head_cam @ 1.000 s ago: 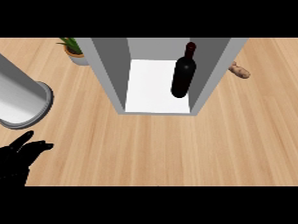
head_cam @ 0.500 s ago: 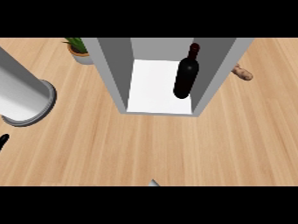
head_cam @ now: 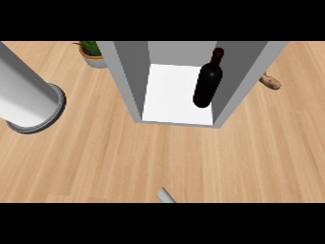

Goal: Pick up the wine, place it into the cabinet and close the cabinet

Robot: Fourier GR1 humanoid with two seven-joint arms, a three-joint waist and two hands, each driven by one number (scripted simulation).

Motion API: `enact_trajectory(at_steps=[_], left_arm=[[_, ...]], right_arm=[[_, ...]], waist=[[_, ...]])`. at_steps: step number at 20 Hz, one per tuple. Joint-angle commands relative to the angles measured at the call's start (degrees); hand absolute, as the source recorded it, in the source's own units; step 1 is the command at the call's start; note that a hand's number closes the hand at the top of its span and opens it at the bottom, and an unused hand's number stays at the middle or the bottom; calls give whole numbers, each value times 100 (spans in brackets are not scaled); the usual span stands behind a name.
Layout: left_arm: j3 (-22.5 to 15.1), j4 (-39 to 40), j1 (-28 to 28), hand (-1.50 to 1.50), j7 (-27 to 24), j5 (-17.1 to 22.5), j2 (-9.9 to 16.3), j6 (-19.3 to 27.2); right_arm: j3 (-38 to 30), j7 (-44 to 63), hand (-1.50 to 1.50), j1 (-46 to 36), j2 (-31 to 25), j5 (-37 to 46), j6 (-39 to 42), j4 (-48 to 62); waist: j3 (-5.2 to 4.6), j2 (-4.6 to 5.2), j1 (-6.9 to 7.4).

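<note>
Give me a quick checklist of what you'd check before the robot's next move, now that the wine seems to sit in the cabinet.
1. Wine bottle inside the cabinet: ok, it stands upright on the white floor at the right side.
2. Bottle free of any hand: ok, nothing touches it.
3. Cabinet closed: not ok, the front is open and the bottle shows.
4. Where the door is: cannot tell, no door can be made out in the head view.
5. Hands ready: cannot tell, neither hand shows; only a grey sliver pokes in at the lower edge.
6. Path near the cabinet: ok, potted plant and grey cylinder stand off to the left.
</note>
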Motion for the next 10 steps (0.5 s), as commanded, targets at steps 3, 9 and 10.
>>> enact_trajectory(at_steps=[3, 9, 10], left_arm=[[373, 166, 204, -150, -15, 137, 260, -573], [716, 830, 489, -150, -104, 80, 139, -1165], [786, 545, 848, -150, -222, 2, 298, -1328]], right_arm=[[-679, -62, 150, -1598, 822, -135, -670, 1676], [-1533, -506, 150, -2748, 844, -752, -508, 3177], [-1841, -557, 150, -2749, 845, -920, -278, 3228]], waist=[[11, 42, 44], [18, 71, -17], [29, 48, 52]])
